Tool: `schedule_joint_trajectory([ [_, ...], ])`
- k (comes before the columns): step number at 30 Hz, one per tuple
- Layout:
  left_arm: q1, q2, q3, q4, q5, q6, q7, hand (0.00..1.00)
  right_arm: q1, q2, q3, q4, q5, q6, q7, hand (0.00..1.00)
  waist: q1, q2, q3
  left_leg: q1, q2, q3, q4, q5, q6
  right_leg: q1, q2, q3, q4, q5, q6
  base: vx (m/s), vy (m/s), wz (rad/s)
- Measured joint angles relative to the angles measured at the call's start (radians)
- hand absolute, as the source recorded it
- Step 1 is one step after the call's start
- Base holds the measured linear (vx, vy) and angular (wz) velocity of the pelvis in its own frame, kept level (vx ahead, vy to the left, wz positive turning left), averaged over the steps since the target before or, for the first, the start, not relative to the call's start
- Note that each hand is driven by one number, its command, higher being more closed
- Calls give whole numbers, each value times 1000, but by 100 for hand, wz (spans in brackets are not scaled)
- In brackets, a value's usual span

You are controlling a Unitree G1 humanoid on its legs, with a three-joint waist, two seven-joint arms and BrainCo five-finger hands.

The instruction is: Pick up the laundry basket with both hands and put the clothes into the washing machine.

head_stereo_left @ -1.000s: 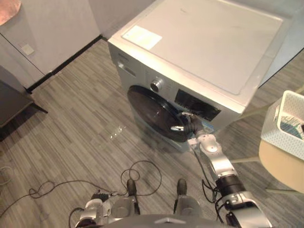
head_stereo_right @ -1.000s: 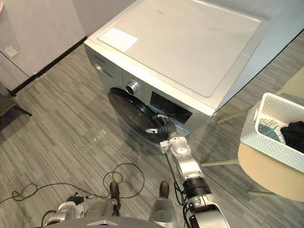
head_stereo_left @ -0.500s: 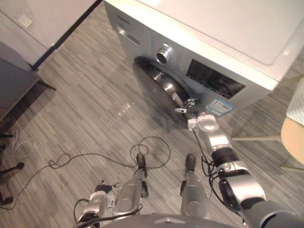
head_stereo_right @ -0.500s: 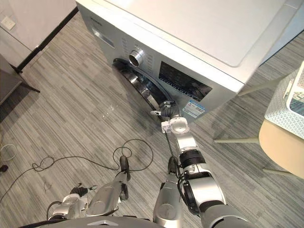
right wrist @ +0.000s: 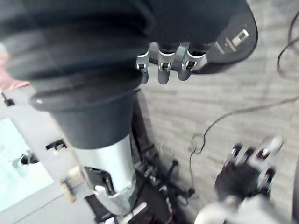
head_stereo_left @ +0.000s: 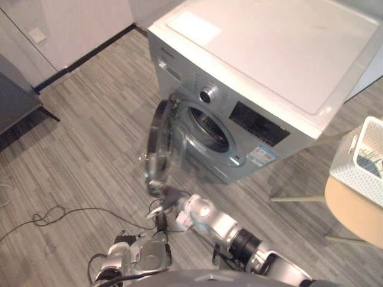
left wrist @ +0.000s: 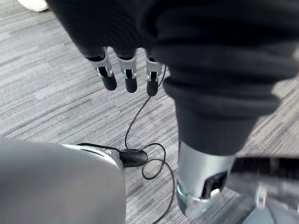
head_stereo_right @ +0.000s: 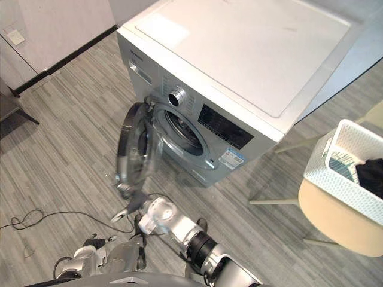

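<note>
The silver washing machine (head_stereo_left: 269,66) stands ahead with its round door (head_stereo_left: 160,143) swung wide to the left, leaving the drum opening (head_stereo_left: 209,128) exposed. My right hand (head_stereo_left: 161,194) reaches across low in front and meets the door's bottom rim; in the right wrist view its fingers (right wrist: 161,65) are straight beside the dark door edge (right wrist: 231,32). The white laundry basket (head_stereo_right: 341,164) sits far right on a beige seat (head_stereo_right: 341,224), with dark clothes (head_stereo_right: 372,176) inside. My left hand (left wrist: 126,77) hangs low by my side, fingers straight, holding nothing.
Grey plank floor (head_stereo_left: 96,137) lies to the left of the machine. A white wall with a dark skirting (head_stereo_left: 84,57) runs at the back left. A dark piece of furniture (head_stereo_left: 15,104) stands at the far left.
The door has swung from barely ajar to wide open on the left. My right hand moved left with its rim. The camera shifted too, bringing the basket back into view.
</note>
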Motion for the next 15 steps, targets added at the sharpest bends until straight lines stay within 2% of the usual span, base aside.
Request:
schedule_joint_trajectory([
  [4,10,3,48,7,0,1,1,0,16,6,-42,-23,86,-24,-3,0,10,-29,-34,12,0,0,-3,-6,-3,17,0,-4,-4,-6,-7,1,4,5],
  [7,11,2,88,13,7,4,-1,0,53,-7,-138,-44,87,-56,-27,0,10,-36,-42,16,0,7,-4,-9,1,17,1,3,-5,-10,-2,-8,8,-4],
  [10,7,2,98,22,37,20,-1,0,109,-44,-192,-55,86,-66,-55,0,9,-40,-56,20,2,24,-4,-13,-2,14,5,26,-11,-10,-3,14,5,-16],
  [11,6,3,96,23,45,38,-3,0,175,-73,-226,-82,83,-70,-55,0,-1,-45,-64,20,3,33,-4,-15,-4,10,7,38,-16,-10,-3,37,-2,-22],
  [13,5,4,94,24,46,45,-3,0,242,-88,-279,-83,75,-74,-55,0,-8,-54,-70,24,7,52,-4,-21,-5,4,12,58,-20,-9,-4,39,-6,-33],
  [15,-9,10,73,23,45,50,-3,0,360,-105,-395,-83,40,-68,-69,0,-17,-67,-79,19,13,80,-4,-27,-7,-25,21,94,-21,3,-13,53,-12,-47],
])
